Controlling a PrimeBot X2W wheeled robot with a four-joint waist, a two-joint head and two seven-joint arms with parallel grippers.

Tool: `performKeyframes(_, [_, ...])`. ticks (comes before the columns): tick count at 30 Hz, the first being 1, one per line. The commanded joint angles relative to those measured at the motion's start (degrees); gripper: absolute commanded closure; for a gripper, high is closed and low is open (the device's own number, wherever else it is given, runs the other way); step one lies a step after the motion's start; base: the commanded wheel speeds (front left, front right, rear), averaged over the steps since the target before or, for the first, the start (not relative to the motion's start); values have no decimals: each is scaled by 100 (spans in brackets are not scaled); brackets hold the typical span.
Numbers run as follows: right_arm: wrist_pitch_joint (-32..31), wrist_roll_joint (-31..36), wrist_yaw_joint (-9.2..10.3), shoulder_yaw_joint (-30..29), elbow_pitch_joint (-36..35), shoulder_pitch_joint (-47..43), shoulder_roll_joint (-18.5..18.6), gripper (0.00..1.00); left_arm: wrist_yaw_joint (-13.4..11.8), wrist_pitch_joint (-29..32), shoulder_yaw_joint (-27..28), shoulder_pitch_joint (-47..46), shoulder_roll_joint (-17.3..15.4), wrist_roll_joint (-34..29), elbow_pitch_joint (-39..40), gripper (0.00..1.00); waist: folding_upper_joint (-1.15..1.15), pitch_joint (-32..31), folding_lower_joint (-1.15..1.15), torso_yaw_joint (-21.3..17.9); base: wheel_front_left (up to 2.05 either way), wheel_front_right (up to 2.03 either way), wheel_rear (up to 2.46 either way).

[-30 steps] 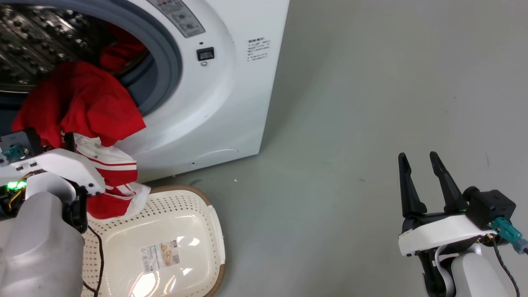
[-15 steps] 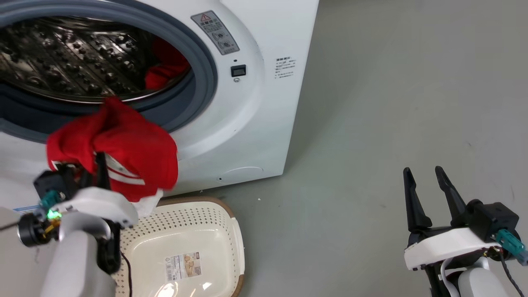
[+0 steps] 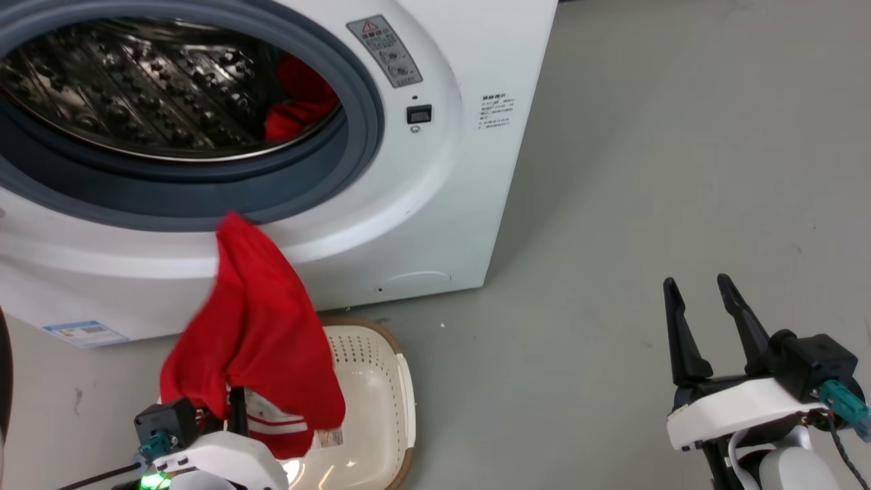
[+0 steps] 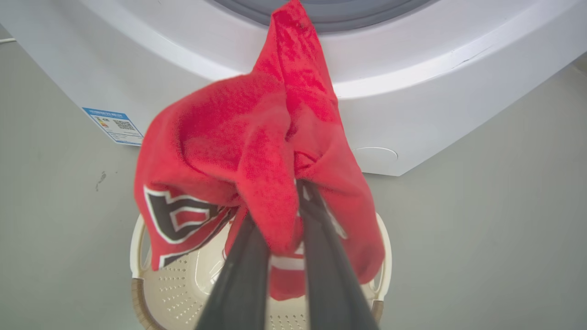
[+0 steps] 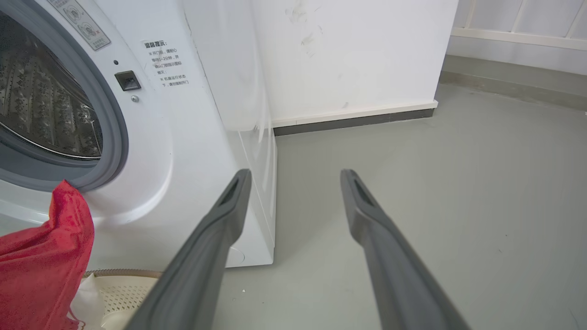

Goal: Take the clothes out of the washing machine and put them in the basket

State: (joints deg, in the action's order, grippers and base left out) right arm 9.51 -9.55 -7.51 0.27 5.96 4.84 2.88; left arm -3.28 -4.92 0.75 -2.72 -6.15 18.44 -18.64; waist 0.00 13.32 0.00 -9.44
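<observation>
Left jaws clamp the red garment (image 4: pixel 229 146); the basket (image 4: pixel 174 293) lies below them. Right jaws stand open, well apart.

right gripper (image 5: pixel 296 174), jaws apart, washing machine (image 5: pixel 183 137) at left, red garment (image 5: pixel 41 266) beside basket (image 5: pixel 124 293)

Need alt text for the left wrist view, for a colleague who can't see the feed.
The left gripper is shut on a bunched red garment with a black-and-white emblem, held over the cream perforated basket. Behind stands the white washing machine on a grey floor.
</observation>
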Motion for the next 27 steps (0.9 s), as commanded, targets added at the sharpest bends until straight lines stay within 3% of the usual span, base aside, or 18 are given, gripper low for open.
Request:
performKeyframes(1, [-9,5,4,11,-40,61,-1,0,-30,-2,-3,12,7,23,-14,100,0,113,0,-9,0,0,0])
performKeyframes(15, [153,-163,4,186,-132,625,-1,0,-27,-289,-55,-1219,-28,103,-1531,100,0,1558,0,-404,0,0,0])
performKeyframes(27, [434,-452,4,491,153,1188,-2,0,-56,-557,46,-2598,-409,151,-3347,100,0,2558,0,-885,0,0,0])
